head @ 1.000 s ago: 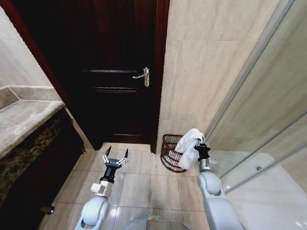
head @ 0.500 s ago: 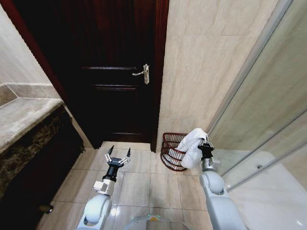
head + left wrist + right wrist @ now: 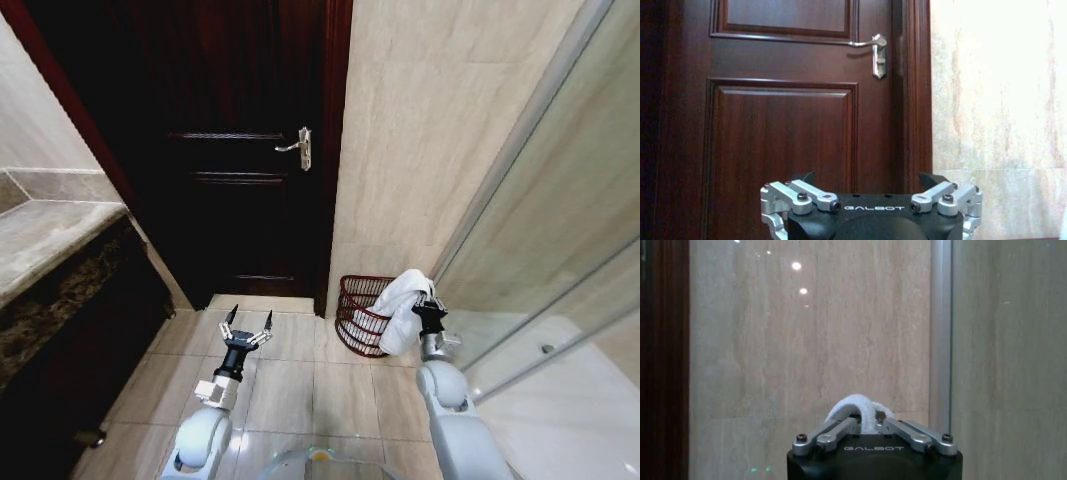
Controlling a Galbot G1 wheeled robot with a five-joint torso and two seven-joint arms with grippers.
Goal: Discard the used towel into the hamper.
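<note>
Where the tiled floor meets the beige wall just right of the dark door (image 3: 245, 150), the head view shows the hamper (image 3: 362, 315) standing at the wall's foot, with the right gripper (image 3: 430, 305) clamped on a white towel (image 3: 398, 303) that drapes over the hamper's right rim, while the left gripper (image 3: 246, 326) hangs over the floor tiles before the door, fingers spread wide and empty. In the left wrist view, the left gripper (image 3: 867, 177) faces the door with its fingers apart. In the right wrist view, the right gripper (image 3: 865, 426) pinches a fold of towel (image 3: 859, 409) before the wall.
</note>
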